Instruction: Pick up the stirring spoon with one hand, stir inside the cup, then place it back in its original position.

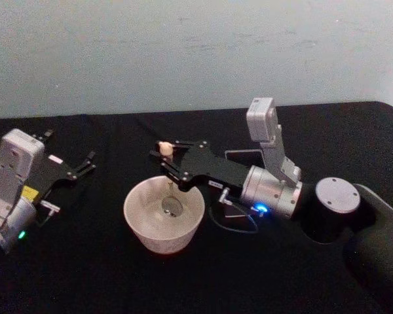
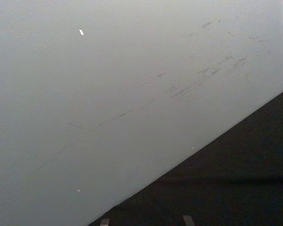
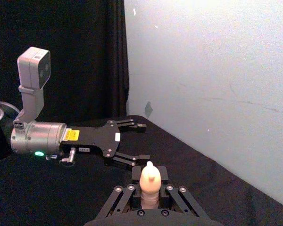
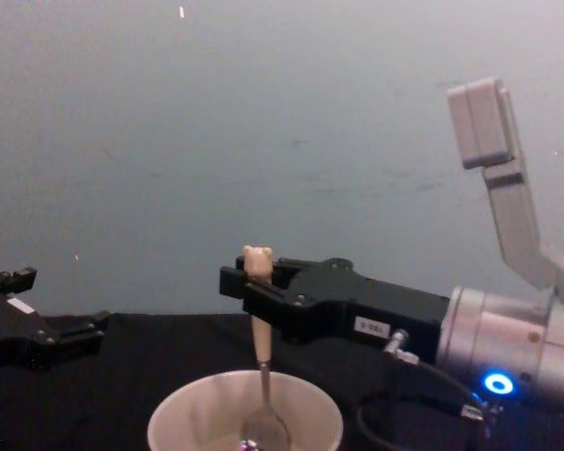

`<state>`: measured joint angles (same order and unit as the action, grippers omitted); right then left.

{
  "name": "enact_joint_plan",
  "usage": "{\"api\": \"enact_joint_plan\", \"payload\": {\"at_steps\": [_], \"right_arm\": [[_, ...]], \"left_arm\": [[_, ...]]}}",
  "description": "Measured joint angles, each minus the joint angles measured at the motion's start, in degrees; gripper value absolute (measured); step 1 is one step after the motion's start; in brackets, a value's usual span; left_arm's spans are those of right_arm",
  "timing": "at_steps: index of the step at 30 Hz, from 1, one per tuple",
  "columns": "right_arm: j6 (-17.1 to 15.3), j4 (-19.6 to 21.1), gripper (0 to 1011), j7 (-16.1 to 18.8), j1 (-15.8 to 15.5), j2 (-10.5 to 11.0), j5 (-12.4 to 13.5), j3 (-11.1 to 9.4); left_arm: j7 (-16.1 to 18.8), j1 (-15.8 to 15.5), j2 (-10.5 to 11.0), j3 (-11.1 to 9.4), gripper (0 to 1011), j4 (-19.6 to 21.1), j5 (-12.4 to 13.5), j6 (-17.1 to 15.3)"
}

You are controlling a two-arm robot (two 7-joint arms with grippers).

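The stirring spoon (image 4: 260,352) stands nearly upright with its metal bowl (image 1: 171,206) down inside the cream-white cup (image 1: 144,226). My right gripper (image 1: 167,163) is shut on the beige handle just under the tiny bear head (image 4: 257,256), right above the cup (image 4: 179,423). In the right wrist view the handle top (image 3: 149,179) pokes up between the right gripper's fingers. The dark grey square holder (image 1: 243,152) stands behind the right arm, mostly hidden by it. My left gripper (image 1: 69,147) rests open at the table's left, apart from the cup; it is also seen in the chest view (image 4: 61,305).
A black cloth covers the table (image 1: 85,275), with a pale wall (image 1: 183,52) close behind it. A cable (image 1: 239,226) loops beside the cup under the right wrist. The left gripper (image 3: 144,141) shows open in the right wrist view, farther off.
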<state>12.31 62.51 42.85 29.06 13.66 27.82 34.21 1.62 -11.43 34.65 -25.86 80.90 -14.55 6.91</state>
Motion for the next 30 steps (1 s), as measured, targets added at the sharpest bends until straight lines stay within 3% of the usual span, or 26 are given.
{"api": "enact_joint_plan", "payload": {"at_steps": [15,25,30], "right_arm": [[-1.5,6.6,208,0.6,-4.0,3.6,1.2,-0.6],[-1.9,8.1,208,1.2,-4.8,3.6,1.5,0.8],[-1.9,6.5,208,1.2,-3.9,2.2,1.2,1.8]], "left_arm": [[0.0,0.0,0.0,0.0,1001,0.0,0.0,0.0],[0.0,0.0,0.0,0.0,1001,0.0,0.0,0.0],[0.0,0.0,0.0,0.0,1001,0.0,0.0,0.0]]}}
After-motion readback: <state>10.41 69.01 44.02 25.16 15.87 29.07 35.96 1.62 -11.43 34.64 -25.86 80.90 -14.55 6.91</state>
